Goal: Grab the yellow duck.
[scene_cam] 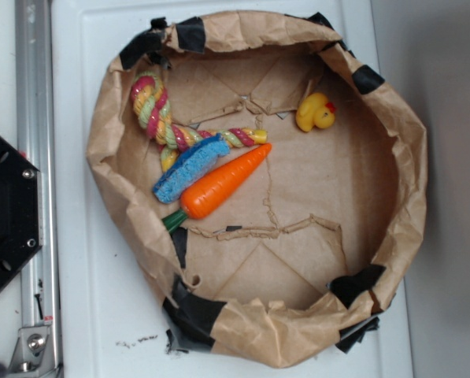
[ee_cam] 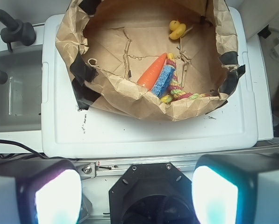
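Exterior view: A crumpled brown paper-bag ring with black tape patches (scene_cam: 412,189) forms a walled pen on a white plastic lid (scene_cam: 85,307). The small glossy yellow rubber duck with a red-orange beak (scene_cam: 315,112) sits alone on the paper floor near the far-right wall, well apart from the other toys. Those cluster at the left: a multicoloured braided rope with yellow strands (scene_cam: 162,118), a blue spongy block (scene_cam: 190,168) and an orange plastic carrot (scene_cam: 223,182), the block and carrot touching side by side. The arm is not in this view; only a black hexagonal base plate (scene_cam: 6,213) shows at the left edge.

Wrist view: The camera looks across the lid into the pen. The duck (ee_cam: 177,30) lies at the far side, close under the paper wall. The claw (ee_cam: 132,193) is well short of the pen, above the base, holding nothing. Its two pads (ee_cam: 57,196) show bright and blurred at the bottom corners, set wide apart, so I judge it open.

Risks, as judgement:
- The duck is close to the raised wall; a descent slightly off could snag a finger on the paper and drag or crumple the ring.
- The glossy, rounded body may squirt out of a closing pinch if gripped off-centre.
- The rope's yellow strands could be mistaken for the target.
- The wrinkled floor may tip the duck on contact.
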`<state>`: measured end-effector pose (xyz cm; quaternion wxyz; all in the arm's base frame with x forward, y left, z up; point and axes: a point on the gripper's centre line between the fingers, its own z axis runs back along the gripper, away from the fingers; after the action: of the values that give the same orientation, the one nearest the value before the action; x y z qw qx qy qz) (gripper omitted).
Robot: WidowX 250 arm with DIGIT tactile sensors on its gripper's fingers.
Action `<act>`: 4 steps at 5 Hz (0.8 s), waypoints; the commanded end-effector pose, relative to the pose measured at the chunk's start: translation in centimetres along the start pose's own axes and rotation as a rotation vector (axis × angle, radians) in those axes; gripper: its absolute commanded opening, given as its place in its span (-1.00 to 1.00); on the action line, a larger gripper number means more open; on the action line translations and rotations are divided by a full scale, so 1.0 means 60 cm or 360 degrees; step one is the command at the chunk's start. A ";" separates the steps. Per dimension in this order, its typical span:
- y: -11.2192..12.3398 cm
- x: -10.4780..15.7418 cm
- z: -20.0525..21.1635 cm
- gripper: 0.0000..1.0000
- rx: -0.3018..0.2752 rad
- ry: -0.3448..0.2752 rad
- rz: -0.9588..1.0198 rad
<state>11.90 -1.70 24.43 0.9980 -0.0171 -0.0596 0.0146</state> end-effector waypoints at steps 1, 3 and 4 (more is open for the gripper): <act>0.000 0.000 0.000 1.00 0.0000 0.0000 0.0000; 0.141 0.129 -0.103 1.00 0.0299 -0.0649 0.0509; 0.170 0.183 -0.170 1.00 0.0331 -0.0605 0.0477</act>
<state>23.52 7.29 13.90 0.9592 0.0737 -0.2223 0.1587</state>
